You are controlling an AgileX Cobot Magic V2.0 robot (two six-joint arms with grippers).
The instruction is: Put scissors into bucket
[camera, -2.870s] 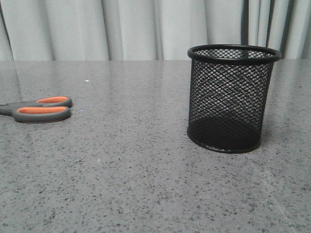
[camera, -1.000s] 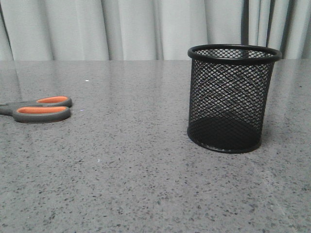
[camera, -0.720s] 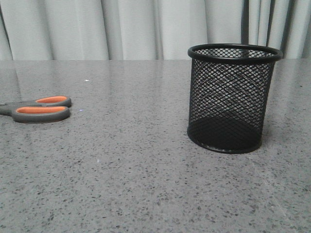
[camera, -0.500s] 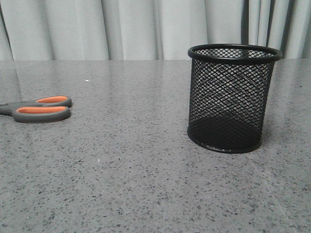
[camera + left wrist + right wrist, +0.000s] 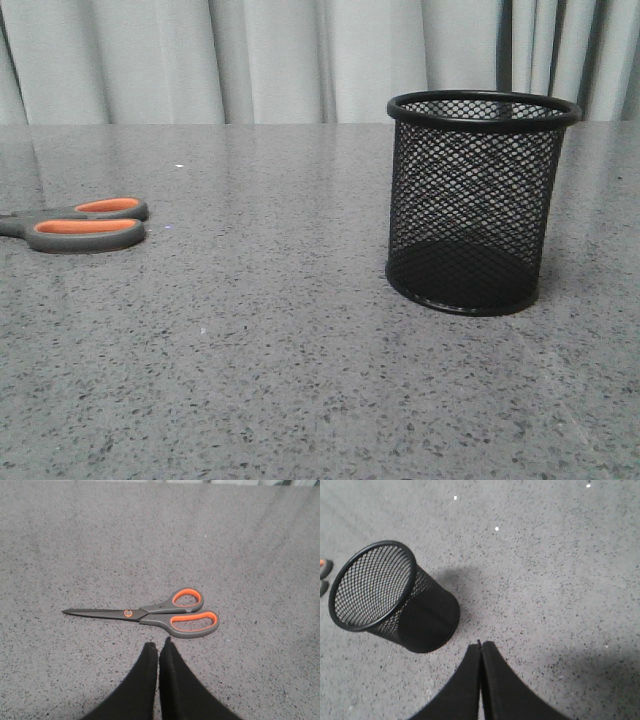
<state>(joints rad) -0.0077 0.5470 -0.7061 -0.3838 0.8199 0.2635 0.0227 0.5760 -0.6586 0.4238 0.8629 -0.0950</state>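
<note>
No stage of the task was found done: both the left claw and right claw were closed and empty, the bucket stood upright and empty, and the scissors lay flat on the table well left of it.

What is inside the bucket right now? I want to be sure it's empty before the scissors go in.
Nothing shows inside the bucket: through the mesh the front view shows only its dark base, and the right wrist view shows bare mesh. The scissors lie flat on the table.
</note>
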